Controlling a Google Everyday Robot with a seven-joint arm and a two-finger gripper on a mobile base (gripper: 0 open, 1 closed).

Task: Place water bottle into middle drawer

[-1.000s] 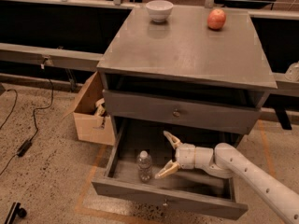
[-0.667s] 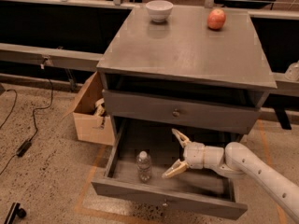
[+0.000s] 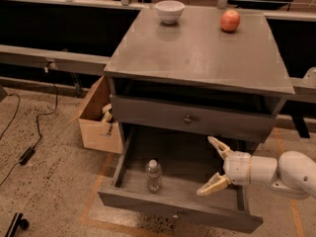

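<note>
Camera view, high and angled down: gripper sits over the right part of the open middle drawer, fingers spread wide apart w/ nothing between them. White arm runs off the right edge, so the rest of it is cut off. Water bottle stands upright on the drawer floor, left of the gripper and well apart from it, close behind the near front wall. Label band too small to read. Far end of the drawer is lost in shadow under the closed upper drawer. On the cabinet top, far side: white bowl left, apple right. Cardboard box sits on the floor left of the cabinet, contents hard to make out. Pale rounded object at the right edge is cropped, can't ID.
</note>
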